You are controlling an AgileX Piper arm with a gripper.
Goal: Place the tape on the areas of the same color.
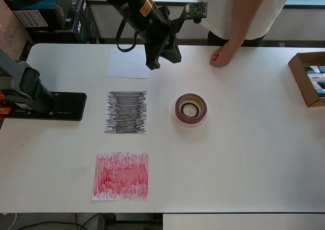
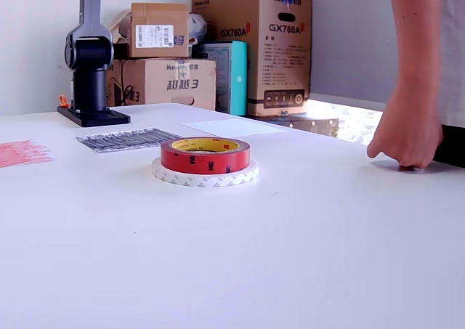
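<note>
The tape rolls sit stacked right of centre in the overhead view. A dark-red roll (image 1: 191,107) (image 2: 205,155) with a yellowish core lies on a wider white roll (image 1: 175,117) (image 2: 203,176). A small black ring (image 1: 190,109) shows inside the red roll's hole. To their left lie three paper areas: plain white (image 1: 128,63) (image 2: 232,127), scribbled black (image 1: 126,112) (image 2: 129,139) and scribbled red (image 1: 121,175) (image 2: 22,153). My gripper (image 1: 163,61) hangs over the white paper's right edge, open and holding nothing. It is out of the exterior view.
A person stands at the far side with a fist (image 1: 222,56) (image 2: 399,144) resting on the table. The arm's black base (image 1: 45,105) (image 2: 91,115) is at the overhead view's left. An open cardboard box (image 1: 309,77) sits at the right edge. Boxes (image 2: 254,49) are stacked behind.
</note>
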